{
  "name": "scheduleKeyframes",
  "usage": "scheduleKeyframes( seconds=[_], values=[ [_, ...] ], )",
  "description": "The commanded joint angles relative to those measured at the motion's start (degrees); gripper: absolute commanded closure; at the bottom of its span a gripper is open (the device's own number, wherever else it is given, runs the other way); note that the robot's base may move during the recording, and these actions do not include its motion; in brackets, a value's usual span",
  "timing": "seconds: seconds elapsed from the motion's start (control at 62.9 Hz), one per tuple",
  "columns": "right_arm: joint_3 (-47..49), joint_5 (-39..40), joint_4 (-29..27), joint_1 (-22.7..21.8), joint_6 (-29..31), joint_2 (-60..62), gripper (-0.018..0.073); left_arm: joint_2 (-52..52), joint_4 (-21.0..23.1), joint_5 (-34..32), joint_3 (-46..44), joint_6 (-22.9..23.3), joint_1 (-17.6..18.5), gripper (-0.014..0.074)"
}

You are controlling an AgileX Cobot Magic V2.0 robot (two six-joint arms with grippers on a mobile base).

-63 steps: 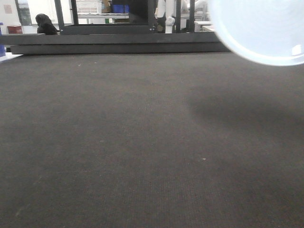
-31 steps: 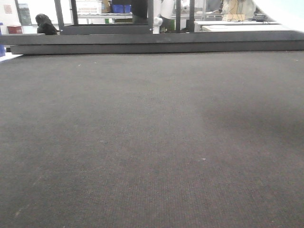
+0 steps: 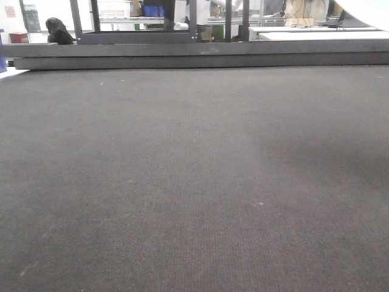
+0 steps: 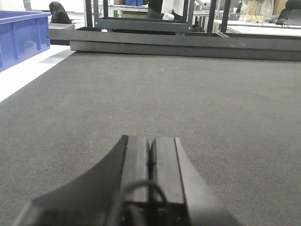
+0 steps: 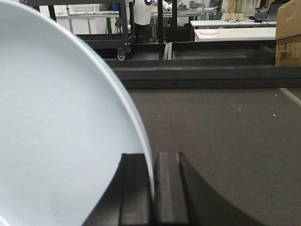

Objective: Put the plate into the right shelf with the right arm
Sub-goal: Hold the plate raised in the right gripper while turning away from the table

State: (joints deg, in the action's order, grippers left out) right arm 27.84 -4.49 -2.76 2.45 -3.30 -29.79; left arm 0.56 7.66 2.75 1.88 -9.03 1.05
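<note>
Plate [image 5: 56, 132] is gripped at its rim between the closed-in fingers of the right gripper [image 5: 153, 162], so the pick looks done; carrying it to the right shelf and setting it in are left. It is plain white with a faint blue cast, smooth and unpatterned, and fills the left of the right wrist view. From the front only a corner shows at top right, above the dark mat [image 3: 182, 182]. The left gripper [image 4: 151, 146] sits low over the mat, jaws together on nothing. Far off stand a black rack [image 5: 101, 43] and white tables [image 5: 235, 34]; no steel shelf shows
</note>
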Motion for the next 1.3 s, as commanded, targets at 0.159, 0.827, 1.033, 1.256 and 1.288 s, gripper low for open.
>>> scheduleKeyframes(
  seconds=[0.159,0.827,1.033,1.256,1.288],
  values=[
    [1.7,5.3,0.7,-0.4,0.2,0.1,0.0491,0.6,0.5,-5.2,0.6,0.4,0.1,0.0725],
    [1.7,5.3,0.7,-0.4,0.2,0.1,0.0491,0.6,0.5,-5.2,0.6,0.4,0.1,0.0725],
    [1.7,5.3,0.7,-0.4,0.2,0.1,0.0491,0.6,0.5,-5.2,0.6,0.4,0.1,0.0725],
    [1.7,5.3,0.7,-0.4,0.2,0.1,0.0491,0.6,0.5,-5.2,0.6,0.4,0.1,0.0725],
    [1.7,5.3,0.7,-0.4,0.2,0.1,0.0491,0.6,0.5,-5.2,0.6,0.4,0.1,0.0725]
  ],
)
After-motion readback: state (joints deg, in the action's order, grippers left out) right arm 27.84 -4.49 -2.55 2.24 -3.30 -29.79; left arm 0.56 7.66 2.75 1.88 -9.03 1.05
